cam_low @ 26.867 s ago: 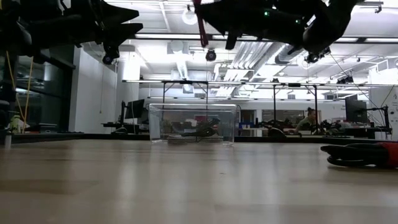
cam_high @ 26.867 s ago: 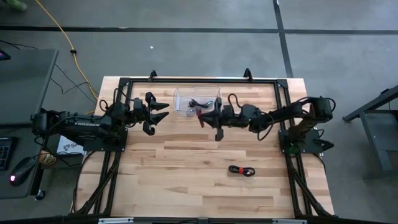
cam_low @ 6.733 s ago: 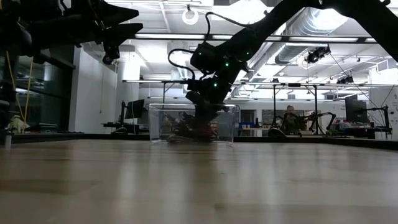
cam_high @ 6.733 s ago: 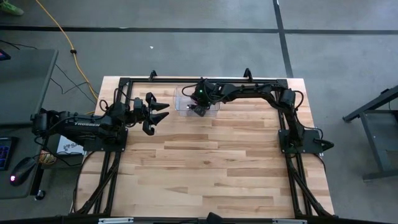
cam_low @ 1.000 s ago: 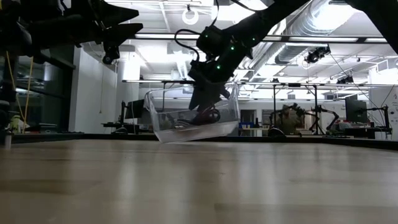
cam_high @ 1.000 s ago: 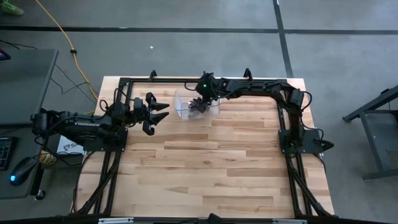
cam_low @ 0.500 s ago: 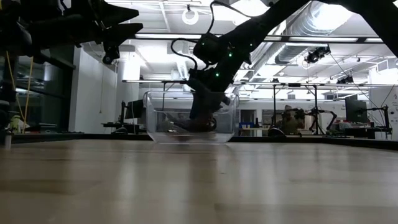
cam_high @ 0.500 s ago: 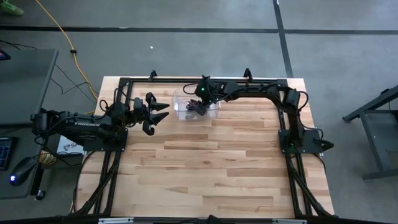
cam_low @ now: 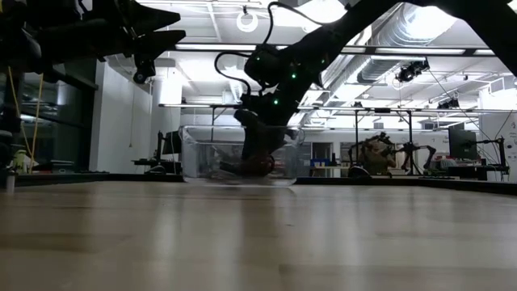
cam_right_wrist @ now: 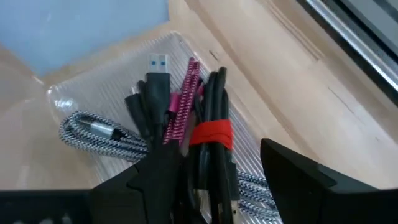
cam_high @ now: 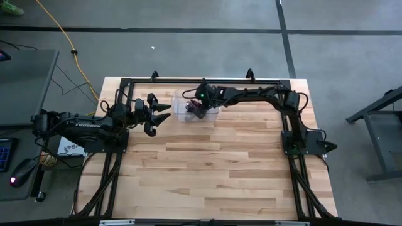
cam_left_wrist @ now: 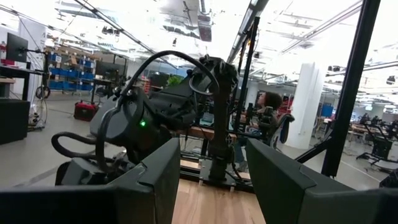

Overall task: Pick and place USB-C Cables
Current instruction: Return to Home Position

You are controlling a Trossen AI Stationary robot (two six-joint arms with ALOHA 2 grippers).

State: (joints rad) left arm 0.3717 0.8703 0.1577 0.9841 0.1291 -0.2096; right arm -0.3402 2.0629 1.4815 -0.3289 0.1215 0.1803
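Observation:
A clear plastic box [cam_high: 180, 103] stands on its bottom at the far middle of the wooden table. In it lie the USB-C cables: a silver-grey bundle [cam_right_wrist: 87, 130], a pink one [cam_right_wrist: 181, 102] and a black one with a red band [cam_right_wrist: 211, 134]. My right gripper [cam_right_wrist: 217, 152] reaches down into the box [cam_low: 202, 153], open, one finger on each side of the red-banded bundle. It also shows in the high view [cam_high: 198, 108]. My left gripper [cam_high: 162, 113] waits open in the air to the left of the box. My right gripper comes into the box from above, slanting from the table's right. Its left finger [cam_right_wrist: 158, 177] stands in front of the pink and black cables. Whether the fingers touch the cables or the box's ribbed floor [cam_right_wrist: 112, 81], I cannot tell.
A black frame rail [cam_high: 207, 80] runs along the far edge right behind the box, with more rails down both sides. Bare wood [cam_high: 207, 163] lies across the middle and near part of the table. The left arm's base [cam_high: 119, 143] sits at the left edge.
The box was tipped, its right end raised off the table. It has come down flat and slid a little toward the table's left edge. My right gripper inside it has gone down and to the left with it. The cables have stayed in the box.

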